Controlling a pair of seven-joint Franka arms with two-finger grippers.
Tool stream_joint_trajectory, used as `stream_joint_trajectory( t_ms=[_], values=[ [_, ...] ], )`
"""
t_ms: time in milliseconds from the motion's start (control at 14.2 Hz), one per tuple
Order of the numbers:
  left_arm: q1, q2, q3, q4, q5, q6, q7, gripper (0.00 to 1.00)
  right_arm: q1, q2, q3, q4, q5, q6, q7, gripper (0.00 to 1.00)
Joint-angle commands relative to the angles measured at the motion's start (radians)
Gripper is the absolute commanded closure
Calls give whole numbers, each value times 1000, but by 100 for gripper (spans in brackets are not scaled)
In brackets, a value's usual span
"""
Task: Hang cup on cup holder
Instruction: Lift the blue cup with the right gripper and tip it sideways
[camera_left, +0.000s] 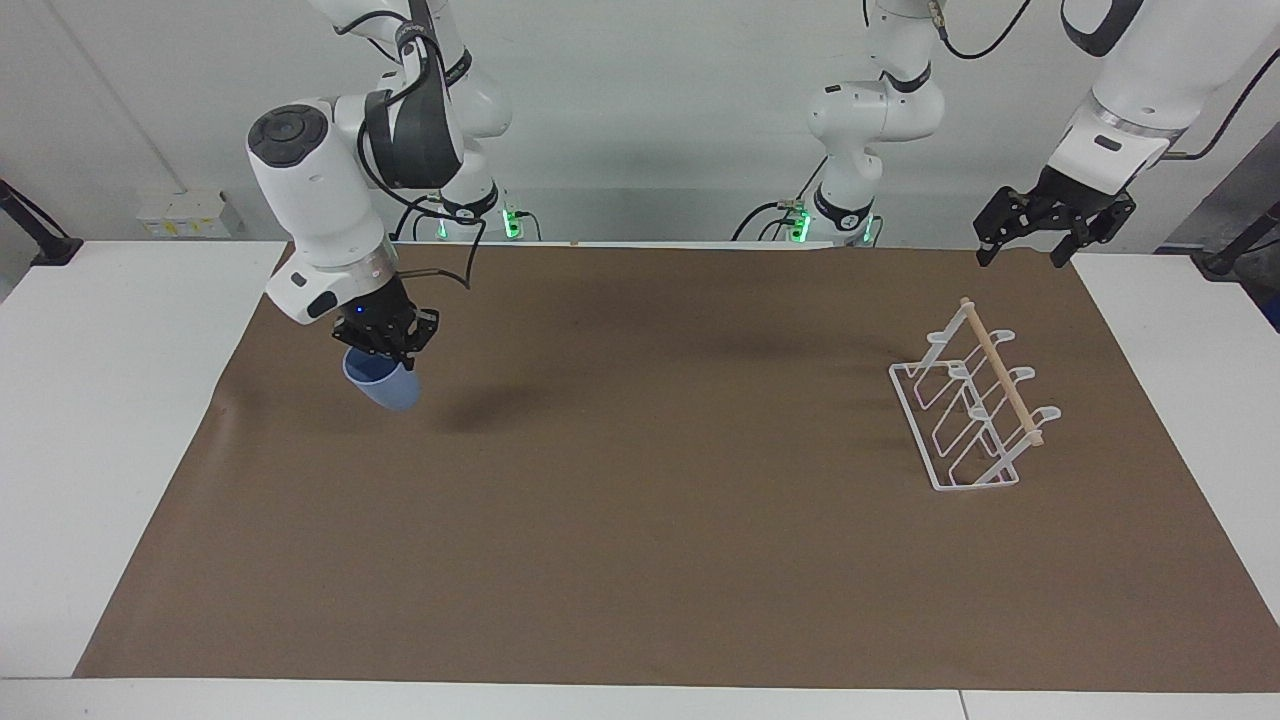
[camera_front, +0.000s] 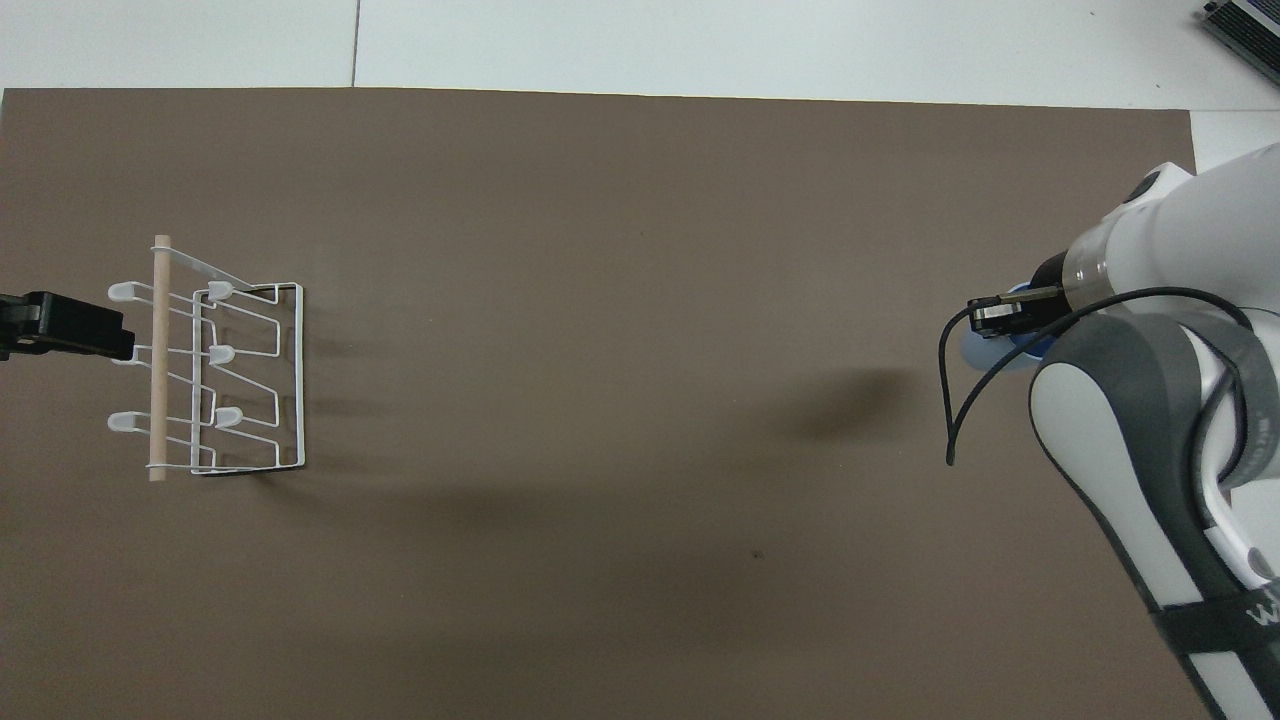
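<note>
My right gripper (camera_left: 386, 348) is shut on the rim of the light-blue cup (camera_left: 383, 383) and holds it tilted in the air, over the brown mat toward the right arm's end of the table. In the overhead view the cup (camera_front: 985, 347) mostly hides under the right gripper (camera_front: 995, 315). The white wire cup holder (camera_left: 975, 400) with its wooden dowel stands on the mat toward the left arm's end and also shows in the overhead view (camera_front: 215, 370). My left gripper (camera_left: 1022, 250) waits open in the air beside the cup holder, and it also shows in the overhead view (camera_front: 100, 335).
The brown mat (camera_left: 640, 540) covers most of the white table (camera_left: 110, 420). A black cable (camera_front: 955, 400) loops off the right wrist. Nothing else lies on the mat between the cup and the cup holder.
</note>
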Motion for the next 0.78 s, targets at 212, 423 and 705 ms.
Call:
stream_joint_trajectory(
  t_ms=[212,423,705],
  values=[
    [-2,-26,0,-30,5,3,-8,0,15,-67,7,58,20,-148,-28,100],
    [-2,-27,0,-30,5,4,-7,0,38,-97,7,63,21,-170,-28,100],
    [-2,-27,1,-30,5,3,-8,0,42,-108,21,64,23,-181,-31,100]
  ],
)
